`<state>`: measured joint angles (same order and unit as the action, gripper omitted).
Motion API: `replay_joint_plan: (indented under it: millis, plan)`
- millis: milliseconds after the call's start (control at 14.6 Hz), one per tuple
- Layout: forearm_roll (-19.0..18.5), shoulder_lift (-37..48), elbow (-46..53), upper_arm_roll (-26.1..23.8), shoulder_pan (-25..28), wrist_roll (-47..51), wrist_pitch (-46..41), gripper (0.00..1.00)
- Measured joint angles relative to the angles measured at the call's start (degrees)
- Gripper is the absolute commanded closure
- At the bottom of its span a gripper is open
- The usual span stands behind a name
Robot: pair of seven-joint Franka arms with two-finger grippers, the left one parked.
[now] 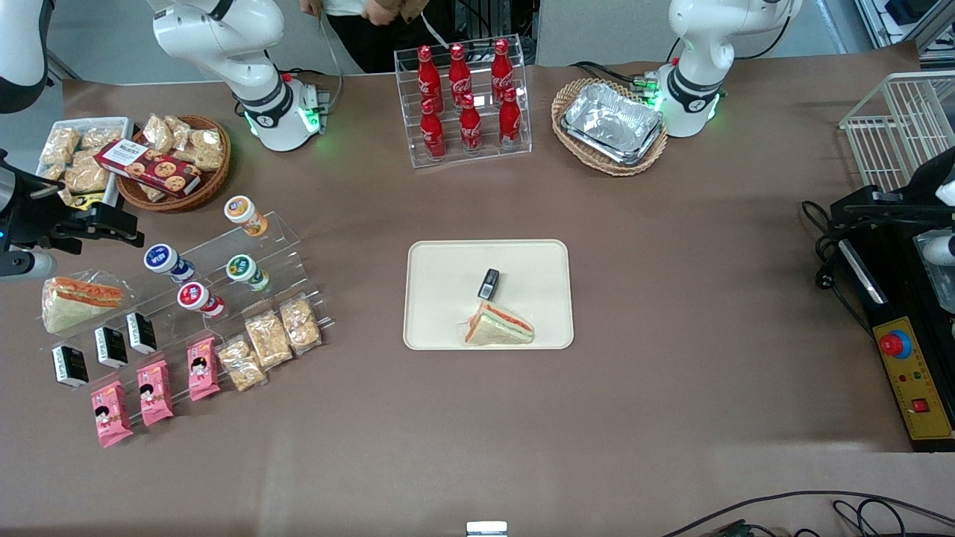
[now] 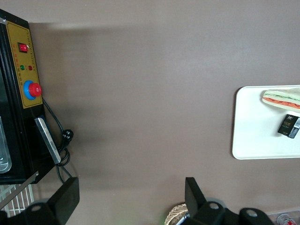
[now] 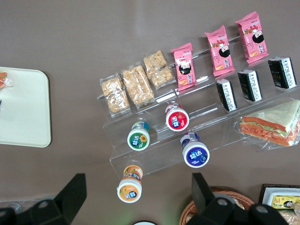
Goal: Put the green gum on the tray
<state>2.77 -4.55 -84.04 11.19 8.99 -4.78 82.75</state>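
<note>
Tool point(image 3: 138, 183) fingers stand wide apart with nothing between them, and it hovers over the working arm's end of the worktop point(image 1: 671, 335), above the top step of the clear stepped stand point(image 1: 291, 246). Seen from the wrist, the orange-lidded canister point(image 3: 130, 187) on that top step lies directly under the gap.

One step nearer the front camera sits the green gum point(image 1: 242, 267), lying on its side with its lid facing up and outward. The blue-lidded canister point(image 1: 159, 259) sits a step farther back, well apart from it. The red-lidded canister point(image 1: 194, 297) shares the gum's step, but the gum has free space all round it. Lower steps carry clear-wrapped snack bars point(image 1: 268, 339), pink packets point(image 1: 155, 391) and small black packs point(image 1: 110, 347).

Between the stand and the tray point(image 1: 433, 268) runs an open strip of bare brown worktop. The tray lies flat at the middle, holding a wrapped sandwich point(image 1: 500, 328) against its near rim and a small black pack point(image 1: 489, 283) just beside it (the half toward the stand is bare).

Farther from the camera stand a rack of red bottles point(image 1: 466, 97) and a wicker basket of foil pans point(image 1: 608, 123). A black control box point(image 1: 914, 388) lies toward the parked arm's end.
</note>
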Motion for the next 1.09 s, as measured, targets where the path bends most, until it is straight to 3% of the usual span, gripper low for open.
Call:
replay_joint_plan:
  millis: [821,1094]
  plan:
    - [0.0,0.8,0.1,-1.3,0.2,0.0,-3.4,0.00]
    - [0.0,2.4,-4.7,-1.3,0.2,0.0,-1.4,0.00]
